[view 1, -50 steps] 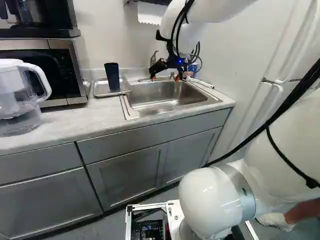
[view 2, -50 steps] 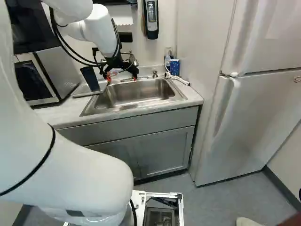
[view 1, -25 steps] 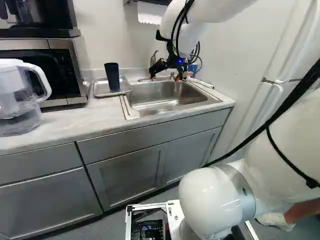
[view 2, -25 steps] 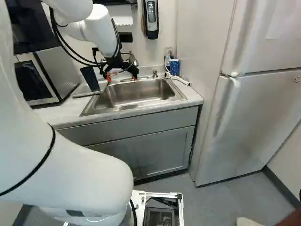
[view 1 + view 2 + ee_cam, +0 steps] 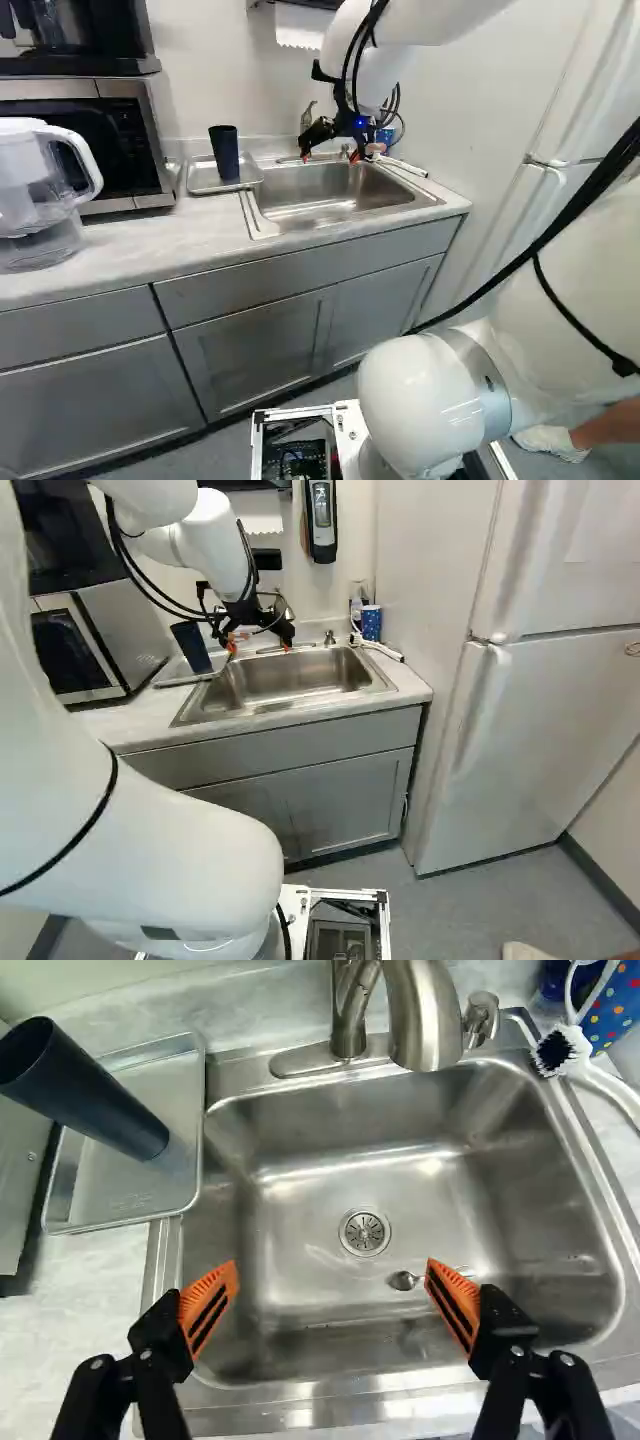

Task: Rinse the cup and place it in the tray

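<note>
Here, the tool (image 5: 259, 648) hangs spread above the sink (image 5: 300, 1205). A dark cup (image 5: 85, 1092) stands upright in the tray (image 5: 180, 1185), whose stamp (image 5: 130, 1202) is unreadable.

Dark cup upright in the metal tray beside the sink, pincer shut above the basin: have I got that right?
Not quite: the pincer is open, its two fingers wide apart above the basin, as the wrist view shows. The rest holds: the dark cup stands upright in the metal tray beside the sink.
</note>
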`<state>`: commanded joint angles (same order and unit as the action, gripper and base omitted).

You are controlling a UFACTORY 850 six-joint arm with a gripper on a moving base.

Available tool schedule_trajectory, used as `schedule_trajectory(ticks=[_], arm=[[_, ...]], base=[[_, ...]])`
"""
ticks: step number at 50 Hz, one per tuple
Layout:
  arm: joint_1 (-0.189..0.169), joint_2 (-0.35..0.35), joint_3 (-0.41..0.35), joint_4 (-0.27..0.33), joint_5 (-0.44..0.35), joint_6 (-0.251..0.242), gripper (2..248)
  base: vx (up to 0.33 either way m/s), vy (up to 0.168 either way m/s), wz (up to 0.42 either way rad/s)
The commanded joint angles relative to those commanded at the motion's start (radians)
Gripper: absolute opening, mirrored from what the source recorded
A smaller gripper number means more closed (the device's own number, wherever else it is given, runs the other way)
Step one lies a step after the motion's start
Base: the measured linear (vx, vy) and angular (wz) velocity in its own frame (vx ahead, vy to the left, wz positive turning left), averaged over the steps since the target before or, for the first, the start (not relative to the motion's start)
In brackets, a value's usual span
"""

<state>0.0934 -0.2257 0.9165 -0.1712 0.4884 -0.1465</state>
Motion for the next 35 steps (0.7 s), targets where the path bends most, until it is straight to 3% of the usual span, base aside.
schedule_trajectory(ticks=[16,35], arm=[[0.000,0.000,0.000,0.000,0.000,0.000,247],[0.000,0.000,0.000,0.000,0.000,0.000,247]], base=[[-0.043,-0.002,0.011],[-0.107,0.038,0.195]])
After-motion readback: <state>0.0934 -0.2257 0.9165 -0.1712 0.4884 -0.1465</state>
